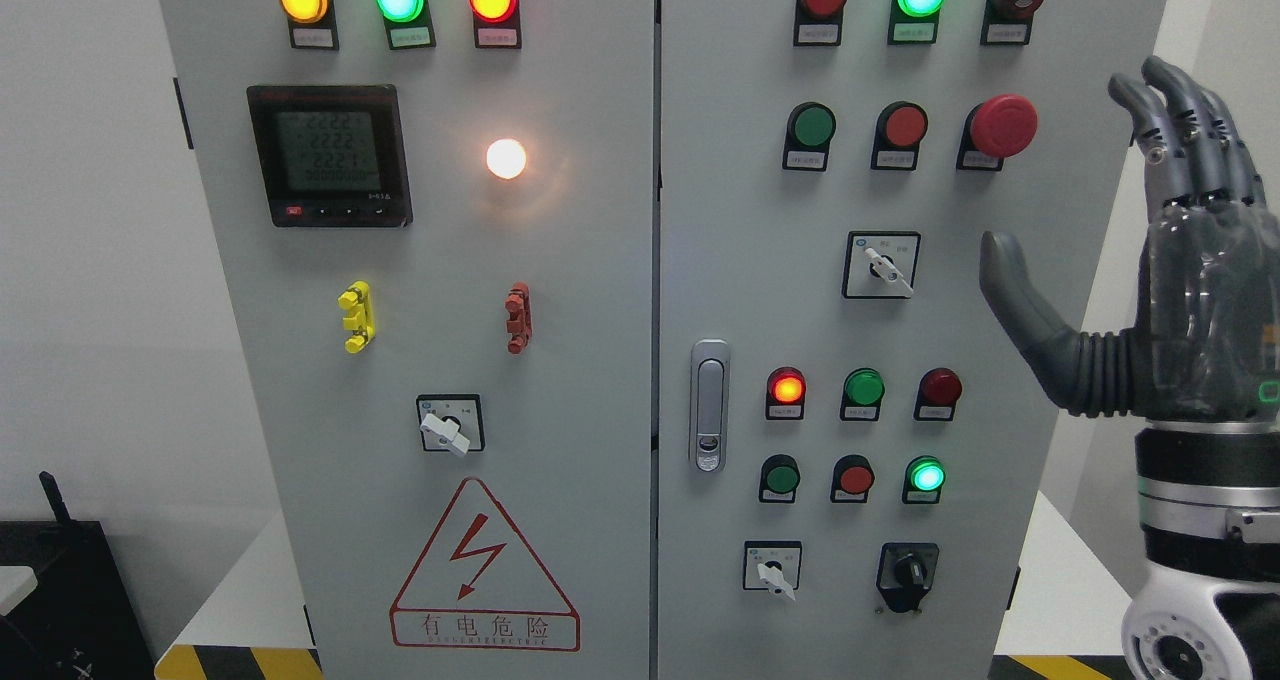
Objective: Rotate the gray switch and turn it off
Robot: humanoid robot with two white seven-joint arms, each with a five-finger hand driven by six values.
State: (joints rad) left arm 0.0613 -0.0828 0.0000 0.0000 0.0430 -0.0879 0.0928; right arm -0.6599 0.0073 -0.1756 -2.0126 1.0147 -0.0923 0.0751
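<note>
right hand (1190,280), fingers (1165,110) spread, empty

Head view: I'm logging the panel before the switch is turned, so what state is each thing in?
Grey rotary switch upper right: lever points lower right.
Round white lamp: lit.
Black digital meter: display on.
Red mushroom stop button: untouched.
Silver door latch: flush.
Right hand: open, off panel.

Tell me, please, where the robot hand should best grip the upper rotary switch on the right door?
Probably pinch the white lever of the upper rotary switch across its long flat sides, coming straight at the panel from the front. It slants toward lower right, so thumb and finger of the open right robot hand should straddle that line.
</note>
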